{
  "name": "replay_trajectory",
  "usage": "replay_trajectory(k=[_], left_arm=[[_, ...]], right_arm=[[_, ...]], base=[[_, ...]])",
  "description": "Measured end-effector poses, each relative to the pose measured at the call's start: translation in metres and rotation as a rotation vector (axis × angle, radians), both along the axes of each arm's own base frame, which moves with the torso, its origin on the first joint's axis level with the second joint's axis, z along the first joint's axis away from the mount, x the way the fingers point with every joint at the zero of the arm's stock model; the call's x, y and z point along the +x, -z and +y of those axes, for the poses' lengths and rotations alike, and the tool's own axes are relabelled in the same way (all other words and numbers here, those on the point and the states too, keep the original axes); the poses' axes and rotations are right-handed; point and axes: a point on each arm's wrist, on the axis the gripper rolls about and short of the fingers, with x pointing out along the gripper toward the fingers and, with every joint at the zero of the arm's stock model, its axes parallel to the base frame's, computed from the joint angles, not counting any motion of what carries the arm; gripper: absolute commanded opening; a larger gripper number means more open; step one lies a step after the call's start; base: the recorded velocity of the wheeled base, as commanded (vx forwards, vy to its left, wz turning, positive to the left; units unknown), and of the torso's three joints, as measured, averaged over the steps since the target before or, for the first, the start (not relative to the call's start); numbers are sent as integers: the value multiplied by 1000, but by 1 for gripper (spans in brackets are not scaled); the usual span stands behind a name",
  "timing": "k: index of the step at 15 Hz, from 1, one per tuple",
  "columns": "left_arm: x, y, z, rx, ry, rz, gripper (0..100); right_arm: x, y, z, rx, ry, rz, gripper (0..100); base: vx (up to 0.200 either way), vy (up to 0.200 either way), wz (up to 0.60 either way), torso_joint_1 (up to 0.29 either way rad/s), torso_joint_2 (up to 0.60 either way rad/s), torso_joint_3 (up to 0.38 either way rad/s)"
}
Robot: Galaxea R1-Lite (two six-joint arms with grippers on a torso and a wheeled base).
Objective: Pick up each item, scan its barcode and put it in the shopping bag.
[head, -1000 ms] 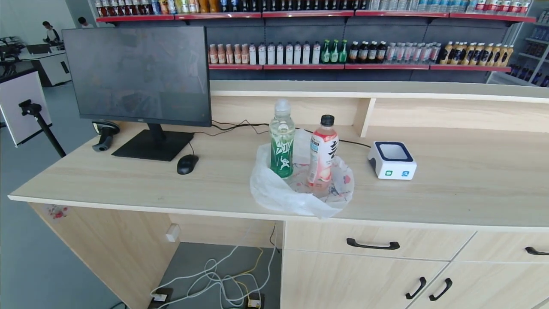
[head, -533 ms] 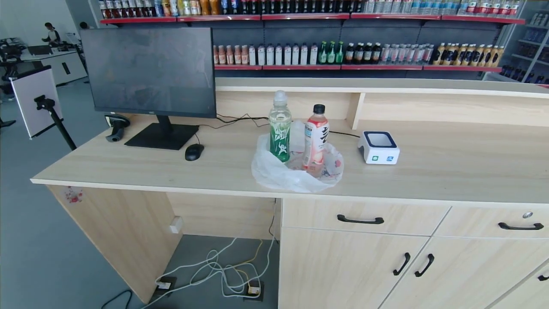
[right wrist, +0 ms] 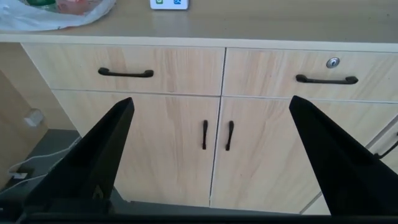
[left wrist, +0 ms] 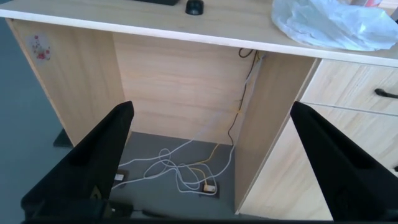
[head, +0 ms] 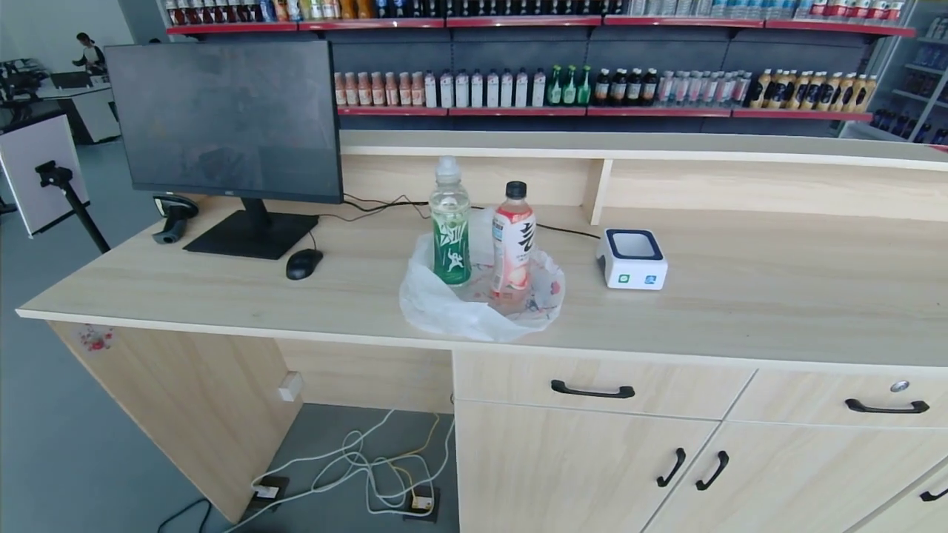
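A long pale wood-grain counter (head: 778, 311) with a raised back ledge (head: 666, 144) spans the room. Below its top are black-handled drawers and cupboard doors (head: 518, 377). Under its open left bay, white cables (head: 354, 468) tangle on the grey floor (head: 89, 459). Behind it stand dark red-edged shelves (head: 592, 112) lined with bottles.

The shopping bag (head: 474, 314) is lying on the bench (head: 740, 296), near the front edge at its middle. The left bottle (head: 450, 222) and the right bottle (head: 513, 237) are standing upright side by side in the bag. The scanner box (head: 631, 259) is sitting just right of the bag. The mouse (head: 304, 263) is resting left of the bag, with the monitor (head: 222, 122) standing behind it and the handheld scanner (head: 170, 218) sitting left of the monitor's stand. Cables (head: 363, 474) are lying on the floor under the bench's left part, and drawers (head: 592, 385) are sitting under its right part. The left tool (left wrist: 211, 109) is hanging before the cable bay, and the right tool (right wrist: 211, 109) before the cupboard doors (right wrist: 217, 149).
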Motion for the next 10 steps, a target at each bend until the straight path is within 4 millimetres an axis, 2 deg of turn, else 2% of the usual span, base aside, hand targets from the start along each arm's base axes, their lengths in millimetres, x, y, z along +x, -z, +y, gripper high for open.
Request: replay_trajectory(k=[6,10], left_arm=[[0,0,0,-1,-2,0,100],[0,0,0,-1,-1,0,100]], right_arm=[[0,0,0,5,-1,-1,100],[0,0,0,32,-1,-2,100]], base=[[0,-200,0,-1,1,2],[0,-200,-600,-1,-1,4]])
